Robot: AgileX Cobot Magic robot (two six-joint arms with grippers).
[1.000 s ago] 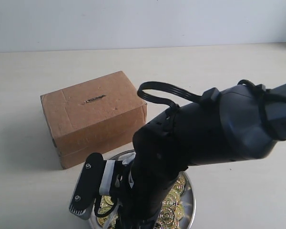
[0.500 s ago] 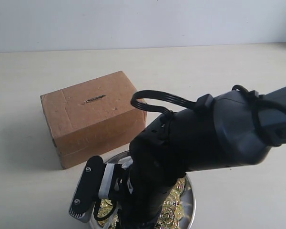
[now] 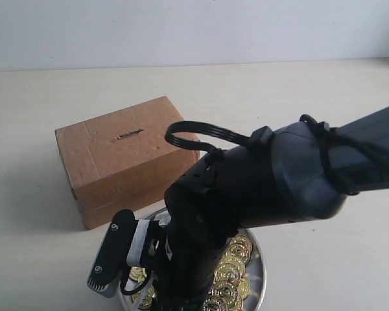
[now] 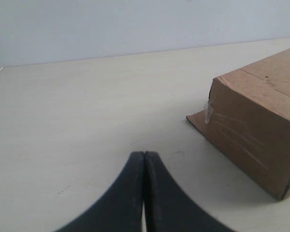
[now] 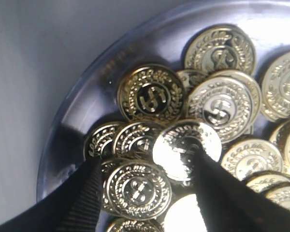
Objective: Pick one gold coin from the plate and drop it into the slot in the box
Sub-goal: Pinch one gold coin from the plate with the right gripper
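Observation:
The brown cardboard box [image 3: 126, 157] stands on the table with its thin dark slot [image 3: 128, 135] on top. Just in front of it lies the silver plate [image 3: 260, 280], heaped with gold coins [image 3: 230, 269]. My right arm reaches down into the plate. In the right wrist view the right gripper [image 5: 144, 169] is open, its two black fingers [image 5: 84, 193] straddling one gold coin [image 5: 137, 189] that lies flat among several others inside the plate's rim [image 5: 63, 145]. My left gripper [image 4: 144, 159] is shut and empty, raised over bare table beside the box [image 4: 256, 121].
The pale table [image 3: 324, 129] stretches around the box and plate, with a white wall behind. The right arm's bulk hides most of the plate in the exterior view.
The right arm has shifted only slightly over the plate. Nothing has been picked up.

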